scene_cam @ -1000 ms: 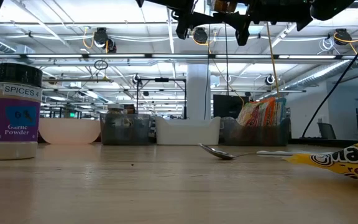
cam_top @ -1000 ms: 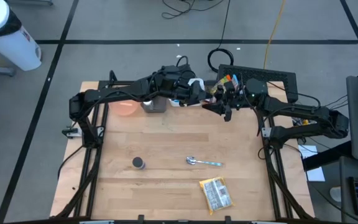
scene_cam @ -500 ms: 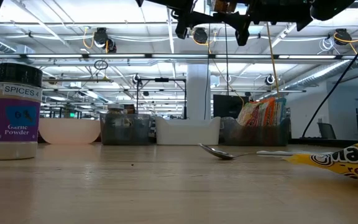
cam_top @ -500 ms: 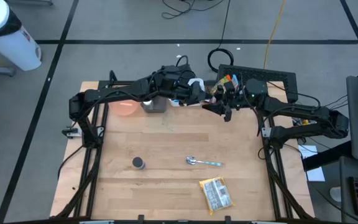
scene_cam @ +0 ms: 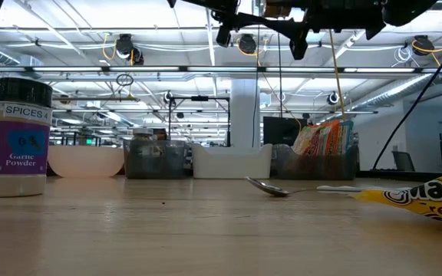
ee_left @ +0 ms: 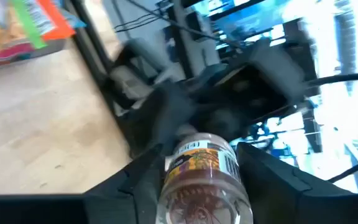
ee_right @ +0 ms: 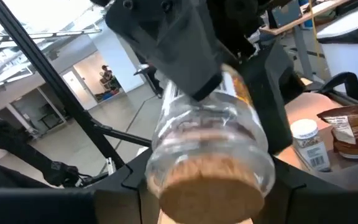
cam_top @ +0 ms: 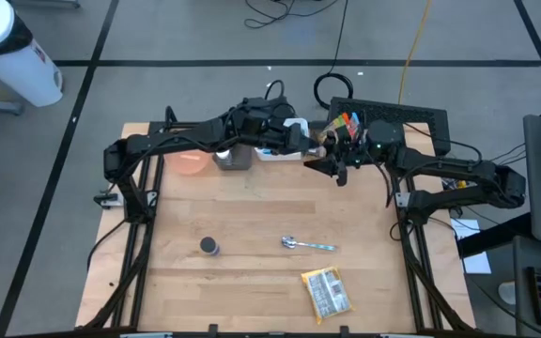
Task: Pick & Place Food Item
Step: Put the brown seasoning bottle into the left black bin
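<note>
A clear jar (ee_right: 210,149) with a cork lid and brown contents is held high above the table's far middle, lying about level between both grippers. In the right wrist view the cork end faces me, between my right gripper's (ee_right: 210,186) fingers. My left gripper (ee_left: 201,171) comes from the other side, and the jar's (ee_left: 201,180) labelled body lies between its fingers. In the high view the two grippers meet at the jar (cam_top: 316,152). My left gripper has a finger on each side of the jar's labelled body (ee_left: 169,165), pinching it between them. It comes level from the table's left, its fingers along the jar. My right gripper has the jar's cork-lid end (ee_right: 166,174) between its two part-open fingers, not yet closed on it, level from the table's right. The jar is lifted clear of the table.
On the table lie a spice shaker (cam_top: 209,246), a spoon (cam_top: 303,244) and a snack packet (cam_top: 327,292) near the front. A pink bowl (cam_top: 191,161), a grey tub (cam_top: 235,160), a white bin (cam_top: 275,150) and a bin of packets (cam_top: 341,122) line the far edge.
My left gripper has rolled a little about its own pointing line while staying in place at the jar. My right gripper and the jar have kept still.
</note>
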Tool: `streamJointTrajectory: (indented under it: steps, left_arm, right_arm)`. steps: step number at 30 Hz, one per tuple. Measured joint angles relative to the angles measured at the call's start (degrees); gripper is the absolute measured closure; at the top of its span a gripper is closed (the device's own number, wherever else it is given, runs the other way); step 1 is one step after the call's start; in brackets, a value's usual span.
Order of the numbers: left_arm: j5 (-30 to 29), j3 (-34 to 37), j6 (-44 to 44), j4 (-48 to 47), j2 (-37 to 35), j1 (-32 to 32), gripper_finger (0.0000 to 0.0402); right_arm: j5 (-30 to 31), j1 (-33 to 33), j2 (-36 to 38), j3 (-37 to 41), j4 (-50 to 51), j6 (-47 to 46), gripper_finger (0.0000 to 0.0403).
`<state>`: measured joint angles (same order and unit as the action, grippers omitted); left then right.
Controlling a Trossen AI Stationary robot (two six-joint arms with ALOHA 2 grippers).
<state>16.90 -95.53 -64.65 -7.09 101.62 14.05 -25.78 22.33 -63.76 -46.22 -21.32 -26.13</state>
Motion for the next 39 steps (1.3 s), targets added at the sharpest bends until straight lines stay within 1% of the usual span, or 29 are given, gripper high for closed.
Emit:
streamJointTrajectory:
  steps: [2,4,8,10,14,16,18,21,24,28,32,34,39]
  left_arm:
    - [0.27,-0.04,-0.41,1.25,0.02,0.04,0.0216]
    - [1.84,-0.09,-0.40,2.70,0.02,0.00,0.0235]
    - [2.88,-0.20,-2.48,4.02,-0.02,-0.10,0.0251]
    - [2.84,-0.20,-2.63,3.78,-0.05,-0.09,0.0245]
    - [2.81,-0.22,-2.74,3.78,-0.22,-0.08,0.0218]
    - [3.04,-0.22,-1.91,3.25,-0.19,-0.19,0.0218]
    - [2.07,-0.09,-1.46,2.34,-0.01,-0.33,0.0224]
    - [0.89,-0.04,-0.18,1.33,-0.01,-0.35,0.0236]
    - [-0.90,-0.07,5.17,-0.14,-0.07,-0.06,0.0246]
    - [-4.47,-0.04,7.04,-0.92,-0.06,-0.02,0.0250]
    - [-6.74,0.04,7.56,-1.36,0.68,-0.06,0.0250]
    - [-6.70,0.04,7.16,-1.05,0.71,0.02,0.0250]
    - [-8.23,-0.04,7.70,-1.40,1.86,-0.19,0.0250]
  right_arm:
    - [0.34,0.00,-0.21,0.00,0.92,0.81,0.0234]
    - [0.99,0.01,-0.24,0.24,2.30,1.95,0.0243]
    - [3.41,0.07,-0.07,0.20,1.56,2.95,0.0274]
    - [3.26,0.48,-0.09,0.20,0.35,2.65,0.0289]
    - [3.30,1.47,-0.09,0.20,-3.73,-0.97,0.0313]
    - [3.80,2.19,-0.12,0.20,-5.73,-3.80,0.0321]
    - [4.24,2.90,-0.09,0.12,-8.09,-7.40,0.0327]
    - [5.72,3.32,-0.09,0.04,-10.09,-11.71,0.0333]
    - [8.21,3.32,-0.09,0.04,-8.74,-11.64,0.0335]
    - [11.28,3.30,-0.99,0.07,-7.76,-12.17,0.0335]
    - [11.07,3.28,-3.26,0.11,-10.63,-15.38,0.0335]
    - [10.81,3.24,-4.12,0.11,-12.17,-16.72,0.0335]
    - [10.67,3.17,-5.49,0.11,-12.23,-18.06,0.0335]
